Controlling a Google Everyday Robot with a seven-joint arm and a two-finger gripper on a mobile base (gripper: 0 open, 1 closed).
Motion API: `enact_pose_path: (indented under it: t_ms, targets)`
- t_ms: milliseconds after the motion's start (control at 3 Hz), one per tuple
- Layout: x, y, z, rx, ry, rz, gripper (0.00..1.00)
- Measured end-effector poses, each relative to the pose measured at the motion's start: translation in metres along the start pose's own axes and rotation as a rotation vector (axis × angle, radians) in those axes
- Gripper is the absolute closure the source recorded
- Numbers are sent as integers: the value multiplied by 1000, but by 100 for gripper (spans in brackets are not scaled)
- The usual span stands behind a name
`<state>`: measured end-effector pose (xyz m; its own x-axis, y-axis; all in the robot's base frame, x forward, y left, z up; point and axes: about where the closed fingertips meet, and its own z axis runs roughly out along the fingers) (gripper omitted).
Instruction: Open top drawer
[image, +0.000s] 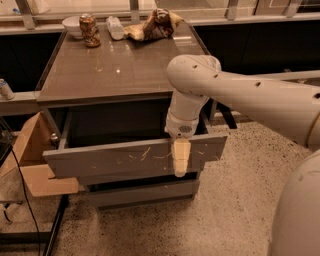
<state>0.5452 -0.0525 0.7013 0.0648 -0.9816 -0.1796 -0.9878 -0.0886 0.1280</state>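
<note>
My gripper (180, 157) hung over the top edge of the drawer (115, 161), right of middle; clamped or apart, I could not tell. The drawer stood open nearward, a cardboard box (35, 167) just left of it, a can (89, 30) and bowl (73, 25) far back on the tabletop (120, 70).

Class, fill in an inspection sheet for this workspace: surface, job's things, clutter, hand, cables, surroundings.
Surface: glossy brown tabletop, items along its far edge.
Job's things: wide grey scratched top drawer, standing out from the cabinet.
Clutter: white bowl, brown can, lying clear bottle, crumpled brown bag.
Hand: cream two-finger hand over the drawer front's top edge.
Cables: black cable on the left floor.
Surroundings: cardboard box, speckled floor.
</note>
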Motion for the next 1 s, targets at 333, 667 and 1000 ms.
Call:
enact_pose_path:
  t_ms: [333, 667, 1000]
  targets:
    - [-13, -26, -18, 111, 4, -26, 8]
    - [-24, -50, -34, 204, 18, -40, 27]
    - [-29, -68, -43, 263, 43, -40, 51]
